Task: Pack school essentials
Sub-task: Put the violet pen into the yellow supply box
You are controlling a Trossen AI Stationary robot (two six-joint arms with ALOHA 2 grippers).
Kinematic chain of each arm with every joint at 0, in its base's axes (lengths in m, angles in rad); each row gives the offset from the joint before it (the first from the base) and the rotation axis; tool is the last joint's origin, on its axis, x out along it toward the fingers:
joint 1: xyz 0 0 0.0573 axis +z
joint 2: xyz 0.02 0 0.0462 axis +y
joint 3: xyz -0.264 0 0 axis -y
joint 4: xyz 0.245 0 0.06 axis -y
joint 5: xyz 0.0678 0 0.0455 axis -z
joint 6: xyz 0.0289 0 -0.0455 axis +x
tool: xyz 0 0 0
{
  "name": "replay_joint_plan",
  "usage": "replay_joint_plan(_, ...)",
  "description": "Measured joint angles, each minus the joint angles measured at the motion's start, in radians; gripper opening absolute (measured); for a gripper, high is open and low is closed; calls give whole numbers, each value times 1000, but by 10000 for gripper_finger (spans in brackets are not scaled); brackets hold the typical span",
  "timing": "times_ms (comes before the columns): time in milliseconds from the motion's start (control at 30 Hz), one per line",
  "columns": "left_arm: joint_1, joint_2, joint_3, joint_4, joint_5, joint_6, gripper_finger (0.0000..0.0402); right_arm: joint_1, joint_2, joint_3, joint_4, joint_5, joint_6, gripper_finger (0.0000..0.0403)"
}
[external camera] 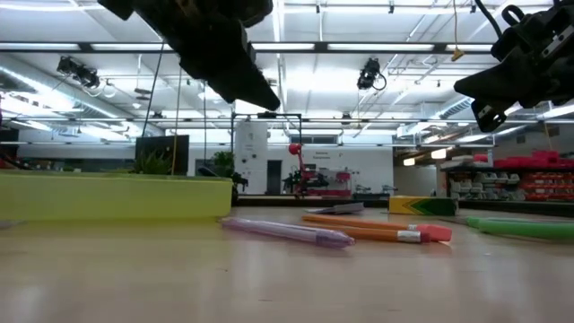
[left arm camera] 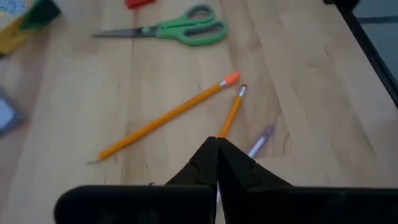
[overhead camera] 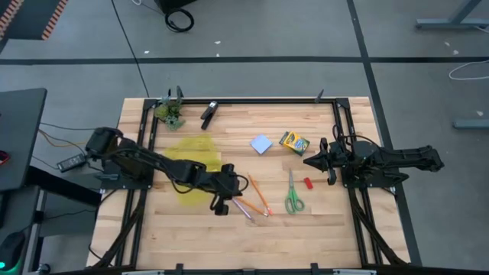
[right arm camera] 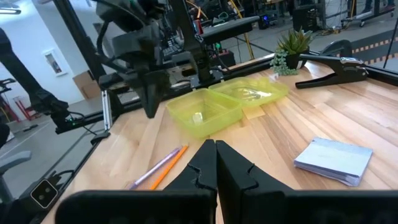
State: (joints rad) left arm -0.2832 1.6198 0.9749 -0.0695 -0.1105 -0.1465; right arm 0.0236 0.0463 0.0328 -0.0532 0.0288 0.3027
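Near the lower middle of the high view, the left gripper (overhead camera: 222,206) hangs above the table (overhead camera: 321,229), jaws pressed together on nothing, just left of the pen (overhead camera: 244,209) and two pencils (overhead camera: 259,195). Right of them lie the scissors (overhead camera: 293,195) and the eraser (overhead camera: 309,183). At centre right the right gripper (overhead camera: 312,161) is also closed and empty. Beyond, the yellow tray (overhead camera: 192,164) sits centre left, the note pad (overhead camera: 261,144) and crayon box (overhead camera: 293,142) upper centre.
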Motion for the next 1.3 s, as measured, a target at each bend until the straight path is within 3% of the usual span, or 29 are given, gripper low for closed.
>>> replay_joint_plan(267,-75,146,-1,38,19,56,71,0,0,0,0,0,0,7)
replay_joint_plan(433,-75,227,-1,189,63,90,114,0,0,0,0,0,0,7)
replay_joint_plan(667,-62,328,0,404,205,193,152,0,0,0,0,0,0,6)
replay_joint_plan(933,-30,402,0,515,280,278,160,0,0,0,0,0,0,7)
replay_joint_plan(1300,47,501,1,642,462,301,148,0,0,0,0,0,0,7)
